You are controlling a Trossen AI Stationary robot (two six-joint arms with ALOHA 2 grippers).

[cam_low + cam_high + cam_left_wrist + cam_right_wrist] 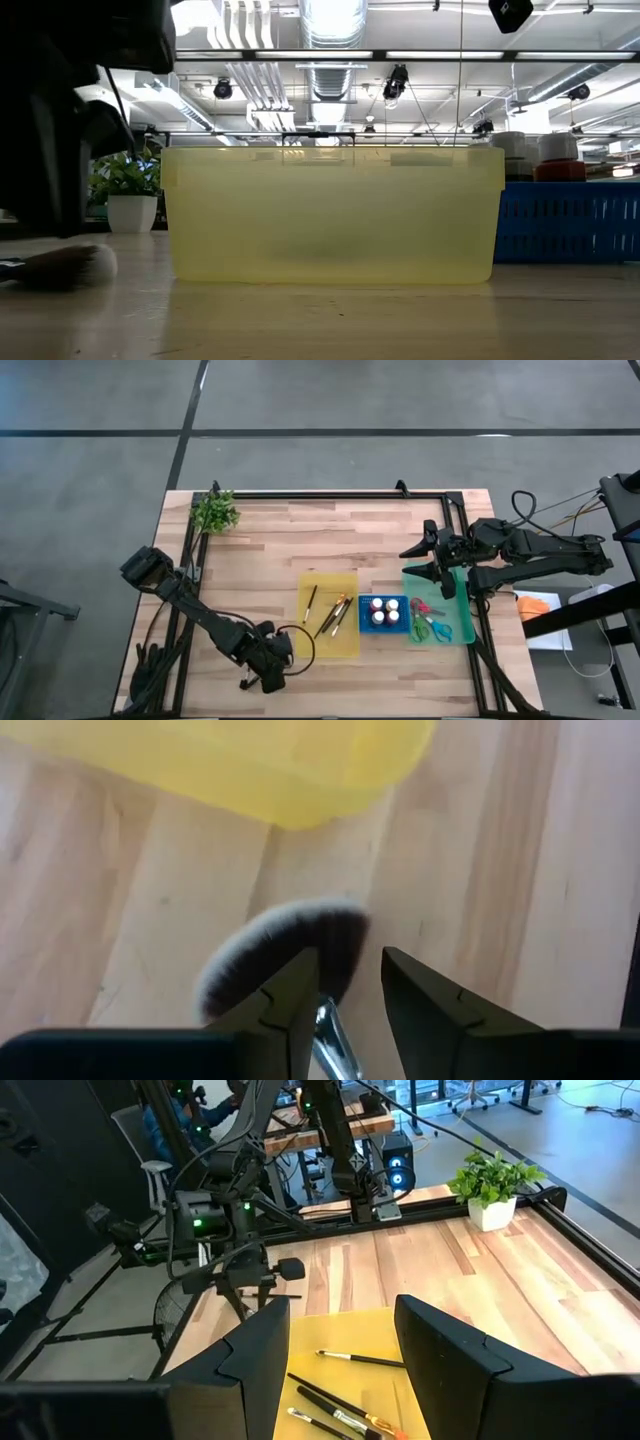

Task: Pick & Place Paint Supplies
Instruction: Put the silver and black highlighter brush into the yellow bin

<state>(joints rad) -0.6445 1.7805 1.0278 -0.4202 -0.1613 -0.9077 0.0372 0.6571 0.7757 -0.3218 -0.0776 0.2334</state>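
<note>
High view, fan brush (296,644): hidden under the left pincer, lower centre.
Left pincer (348,982): parted around its ferrule.
Right pincer (424,562): parted, empty.
Desk (260,550): pale wood.

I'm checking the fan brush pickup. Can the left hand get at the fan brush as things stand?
Probably yes. The left hand sits low right over the fan brush on bare table beside the yellow tray, its fingers parted with the metal ferrule between them. Nothing blocks it.
</note>
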